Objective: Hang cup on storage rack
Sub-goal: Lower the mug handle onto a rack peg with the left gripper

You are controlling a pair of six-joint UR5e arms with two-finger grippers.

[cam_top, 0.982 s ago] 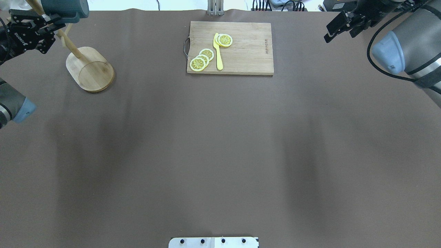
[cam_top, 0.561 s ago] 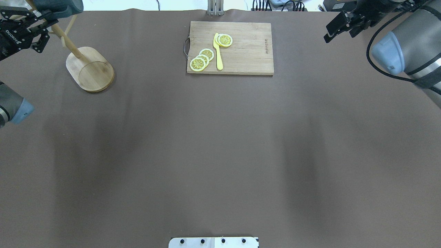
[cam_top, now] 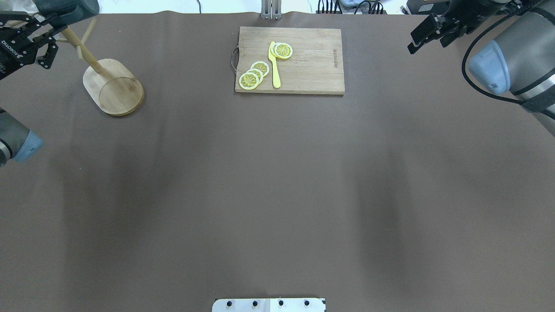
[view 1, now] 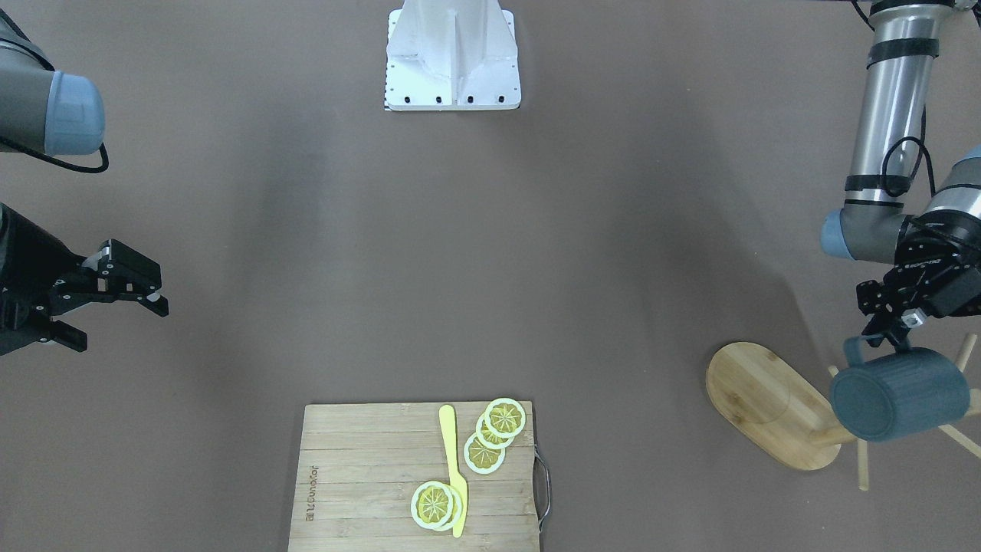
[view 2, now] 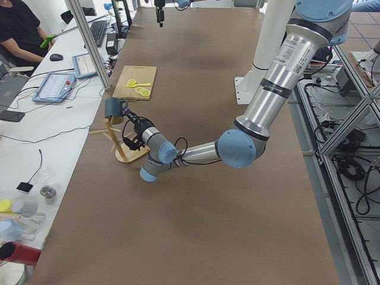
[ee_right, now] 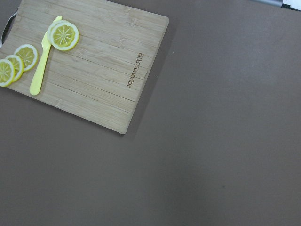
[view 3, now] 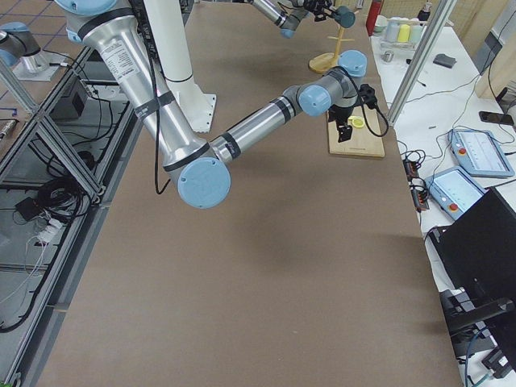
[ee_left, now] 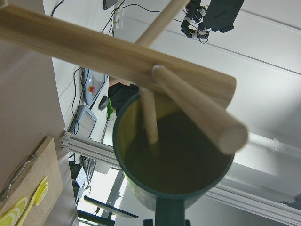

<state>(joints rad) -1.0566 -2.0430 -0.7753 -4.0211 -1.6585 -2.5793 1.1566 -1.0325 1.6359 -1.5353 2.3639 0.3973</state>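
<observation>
The cup point(view 1: 900, 395) is up in the air on its side, right among the rack's point(view 1: 766, 406) pegs near the desk's point(view 1: 536, 253) far edge. The left gripper point(view 1: 889, 337) looks clamped on its handle, and one thin peg point(ee_left: 149, 117) is poking into its mouth. I'd ease it slowly along that peg and only let go once it's seated, since the post is super close. There's plenty of bare desk toward the middle for backing out, and the right gripper point(view 1: 126, 328) sits open and empty, well beyond the cutting board point(view 1: 360, 475).
</observation>
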